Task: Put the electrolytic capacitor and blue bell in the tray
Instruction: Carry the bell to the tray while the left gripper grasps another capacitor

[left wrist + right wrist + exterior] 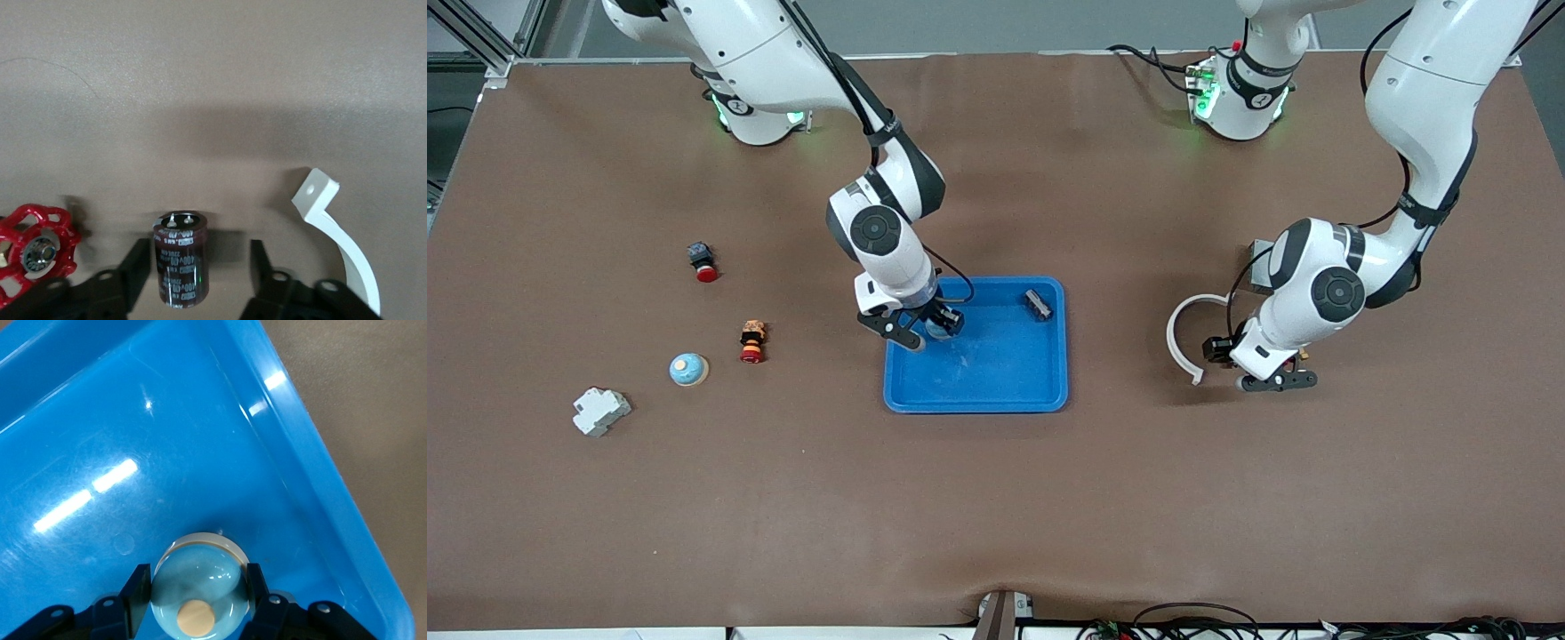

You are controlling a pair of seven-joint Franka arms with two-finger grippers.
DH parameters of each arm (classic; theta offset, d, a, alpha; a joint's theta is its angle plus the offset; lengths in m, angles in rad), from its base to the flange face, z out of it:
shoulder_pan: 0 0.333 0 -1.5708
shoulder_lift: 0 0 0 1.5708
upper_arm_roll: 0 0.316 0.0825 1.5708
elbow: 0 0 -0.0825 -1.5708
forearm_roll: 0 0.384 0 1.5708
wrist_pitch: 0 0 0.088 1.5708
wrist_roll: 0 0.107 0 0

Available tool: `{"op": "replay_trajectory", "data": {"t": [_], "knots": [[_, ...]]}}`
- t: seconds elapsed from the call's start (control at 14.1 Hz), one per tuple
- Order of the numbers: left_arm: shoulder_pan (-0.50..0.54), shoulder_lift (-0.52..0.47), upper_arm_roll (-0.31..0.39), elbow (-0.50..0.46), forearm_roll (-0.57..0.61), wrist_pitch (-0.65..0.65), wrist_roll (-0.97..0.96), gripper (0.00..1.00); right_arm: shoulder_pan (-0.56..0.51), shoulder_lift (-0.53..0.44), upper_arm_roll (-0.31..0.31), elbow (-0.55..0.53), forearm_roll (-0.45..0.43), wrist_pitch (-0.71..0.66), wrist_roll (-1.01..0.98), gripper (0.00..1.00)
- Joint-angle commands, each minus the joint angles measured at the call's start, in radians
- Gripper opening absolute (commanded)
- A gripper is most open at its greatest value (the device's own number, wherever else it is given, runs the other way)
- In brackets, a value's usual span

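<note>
From the front, my right gripper (pixel 927 331) is low over the tray (pixel 996 391), at its corner toward the right arm's end; my left gripper (pixel 1276 380) is down beside a white bracket (pixel 1181 342). My left wrist shows the capacitor (pixel 180 259) on its side between my spread fingers (pixel 135 267), untouched. My right wrist shows fingers (pixel 136 593) clamping the bell (pixel 198 588) inside the tray.

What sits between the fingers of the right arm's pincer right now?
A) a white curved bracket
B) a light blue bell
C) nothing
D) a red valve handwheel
B: the right wrist view shows the right pincer closed on a light blue bell low over the blue tray.
</note>
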Motion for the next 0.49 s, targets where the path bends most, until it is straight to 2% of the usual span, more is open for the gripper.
{"op": "replay_trajectory", "data": {"t": [0.0,0.07,0.14,0.42], "knots": [[0.001,0.005,0.003,0.011,0.018,0.005,-0.016,0.0,0.058,0.033,-0.059,0.01,-0.014,0.015,0.023,0.08],[0.001,0.003,0.005,0.011,0.018,0.005,-0.035,0.0,0.058,0.037,-0.059,0.013,-0.014,0.015,0.026,0.84],[0.001,0.002,0.005,0.011,0.018,0.005,-0.053,0.0,0.059,0.04,-0.059,0.016,-0.014,0.015,0.03,1.0],[0.001,-0.05,0.002,0.011,0.018,-0.021,-0.092,0.0,0.061,0.034,-0.056,0.05,-0.011,-0.011,0.025,1.0]]}}
